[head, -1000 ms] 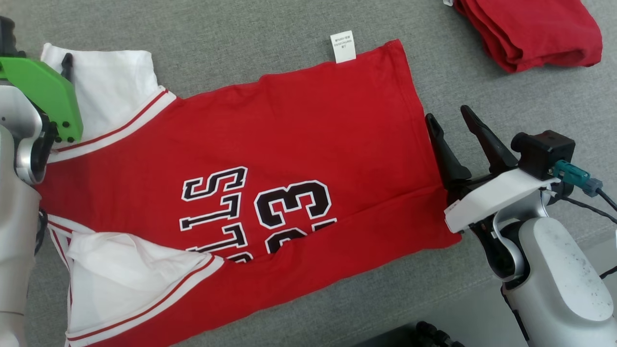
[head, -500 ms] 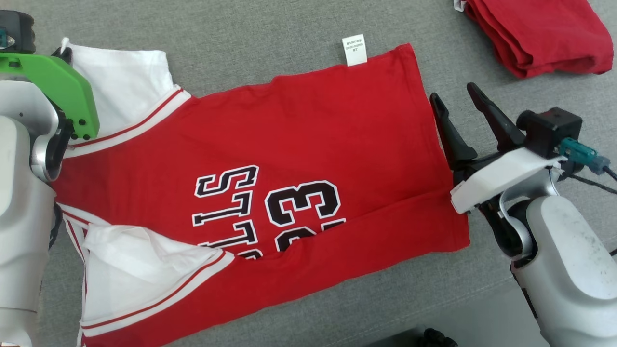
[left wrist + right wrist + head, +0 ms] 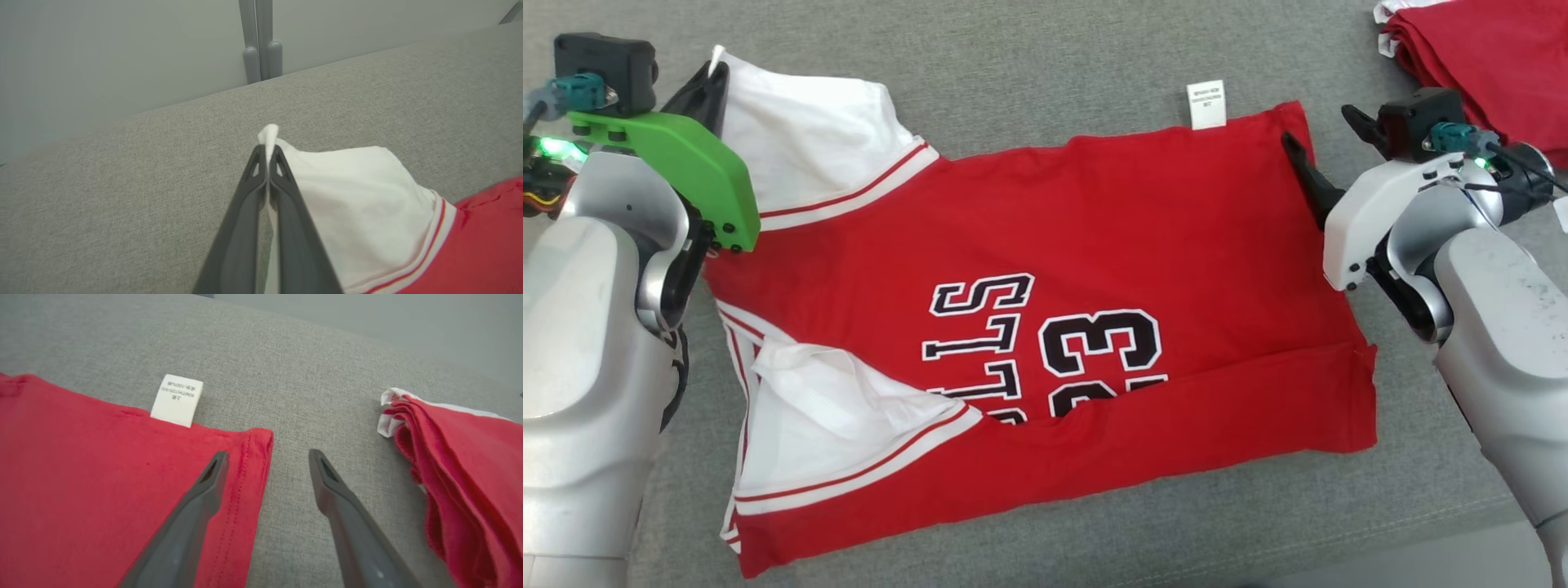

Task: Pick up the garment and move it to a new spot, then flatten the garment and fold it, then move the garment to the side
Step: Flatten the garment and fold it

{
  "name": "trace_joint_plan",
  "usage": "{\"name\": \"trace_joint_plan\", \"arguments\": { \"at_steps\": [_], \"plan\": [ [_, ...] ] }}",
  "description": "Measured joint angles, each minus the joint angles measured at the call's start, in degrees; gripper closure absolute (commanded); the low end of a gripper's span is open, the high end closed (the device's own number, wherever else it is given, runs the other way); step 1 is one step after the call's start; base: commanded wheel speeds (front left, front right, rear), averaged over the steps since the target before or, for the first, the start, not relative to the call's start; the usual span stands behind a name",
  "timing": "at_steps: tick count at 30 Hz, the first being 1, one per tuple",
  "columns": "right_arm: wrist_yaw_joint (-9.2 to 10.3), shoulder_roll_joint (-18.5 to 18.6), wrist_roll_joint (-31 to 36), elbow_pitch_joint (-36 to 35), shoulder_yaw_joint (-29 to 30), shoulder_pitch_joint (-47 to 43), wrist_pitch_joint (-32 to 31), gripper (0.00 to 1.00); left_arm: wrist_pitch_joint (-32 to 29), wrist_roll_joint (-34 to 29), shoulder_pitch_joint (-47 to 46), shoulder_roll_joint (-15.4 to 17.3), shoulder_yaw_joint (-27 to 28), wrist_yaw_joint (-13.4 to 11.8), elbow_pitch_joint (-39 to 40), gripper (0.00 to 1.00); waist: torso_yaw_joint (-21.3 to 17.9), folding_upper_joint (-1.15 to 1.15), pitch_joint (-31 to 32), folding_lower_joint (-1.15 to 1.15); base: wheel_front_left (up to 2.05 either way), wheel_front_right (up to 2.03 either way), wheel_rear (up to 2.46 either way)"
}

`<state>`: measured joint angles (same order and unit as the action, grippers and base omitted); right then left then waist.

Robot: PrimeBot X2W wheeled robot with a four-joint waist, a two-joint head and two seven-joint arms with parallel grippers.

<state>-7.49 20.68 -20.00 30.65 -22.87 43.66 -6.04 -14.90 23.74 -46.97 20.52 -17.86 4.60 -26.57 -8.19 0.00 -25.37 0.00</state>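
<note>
Fingers (image 3: 245, 212) of the left gripper (image 3: 267, 148) are noted pressed together, clamped on the tip of the white sleeve (image 3: 347, 192) of the garment (image 3: 1111, 237). Fingers of the right gripper (image 3: 268, 454) are held apart astride the far hem corner, one above red cloth, one above the grey cushion (image 3: 286, 355); contact cannot be told. The garment is laid spread across the cushion, print up, between both arms. Judged progress: relocation and flattening appear done; a near flap (image 3: 1176, 416) is already turned up over the lettering (image 3: 1045, 335), so folding is taken as begun. The far edge is gripped at one end only; remaining folds and the move aside are outstanding. Obscured: lower lettering is covered by the flap; the care label (image 3: 176, 400) is too small to be read; a second red garment (image 3: 1486, 57) is cut off by the frame; the bases of the left fingers are masked by the green bracket (image 3: 678, 171) in the head view.
</note>
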Motion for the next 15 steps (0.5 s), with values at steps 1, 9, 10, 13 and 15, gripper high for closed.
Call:
{"name": "trace_joint_plan", "arguments": {
  "at_steps": [1,9,10,13,15],
  "plan": [
    [0.00,0.19,-0.19,1.57,-0.43,0.79,0.01,0.00,0.18,0.02,0.21,-0.13,-0.11,-0.01,0.53,1.00,0.53,0.00,0.16,0.00,0.00,0.00,0.00],
    [0.00,0.29,-0.65,10.72,-5.22,6.15,0.46,0.00,0.83,0.63,1.30,-0.32,-0.11,-0.57,2.36,1.00,2.75,0.00,0.59,0.00,0.00,0.00,0.00],
    [0.00,0.27,-0.92,11.55,-5.99,6.78,0.03,0.00,0.83,0.70,1.43,-0.32,-0.11,-0.58,2.44,1.00,2.83,0.00,0.53,0.00,0.00,0.00,0.00],
    [0.00,0.33,-2.21,13.35,-8.20,8.33,0.03,0.16,0.86,0.88,1.46,-0.36,-0.16,-0.75,2.63,1.00,3.03,0.00,0.43,0.00,0.00,0.00,0.00],
    [0.00,0.35,-3.66,14.38,-9.96,9.36,-0.14,0.44,0.96,1.05,1.48,-0.37,-0.13,-0.79,2.66,1.00,3.16,0.00,0.43,0.00,0.00,0.00,0.00]
  ]
}}
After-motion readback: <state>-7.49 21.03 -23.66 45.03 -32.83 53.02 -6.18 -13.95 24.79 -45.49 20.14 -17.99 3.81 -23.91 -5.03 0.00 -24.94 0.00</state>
